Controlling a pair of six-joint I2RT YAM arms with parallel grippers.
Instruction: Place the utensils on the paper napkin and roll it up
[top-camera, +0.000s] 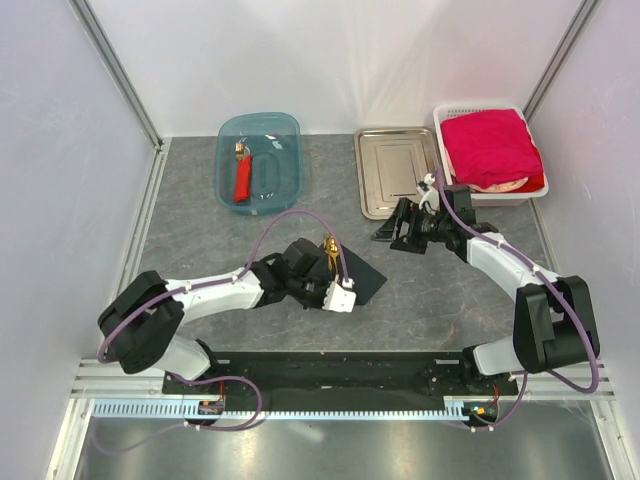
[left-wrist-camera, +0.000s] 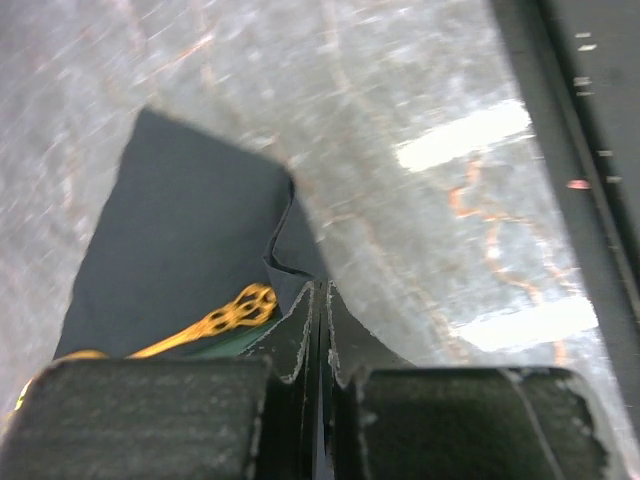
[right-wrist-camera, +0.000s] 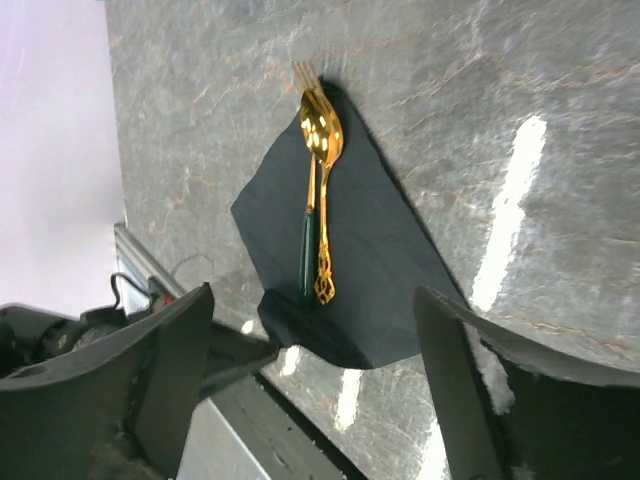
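Utensils (top-camera: 328, 247), 2 gold pieces, already lie on the paper napkin (top-camera: 362, 283) mid-table in the top view, so only the rolling seems left; the blue tub (top-camera: 260, 125) holding a red tool (top-camera: 242, 180), the steel tray (top-camera: 397, 172) and the basket (top-camera: 478, 104) of red cloth (top-camera: 490, 148) sit well apart, blocking nothing. At the left wrist, the left gripper (left-wrist-camera: 321, 310) has its jaws clenched, apparently on the napkin's buckled edge beside a gold handle. At the right wrist, the right gripper (right-wrist-camera: 312, 330) hangs released and wide off to the right of both pieces, which lie side by side, so the roll looks barely begun.
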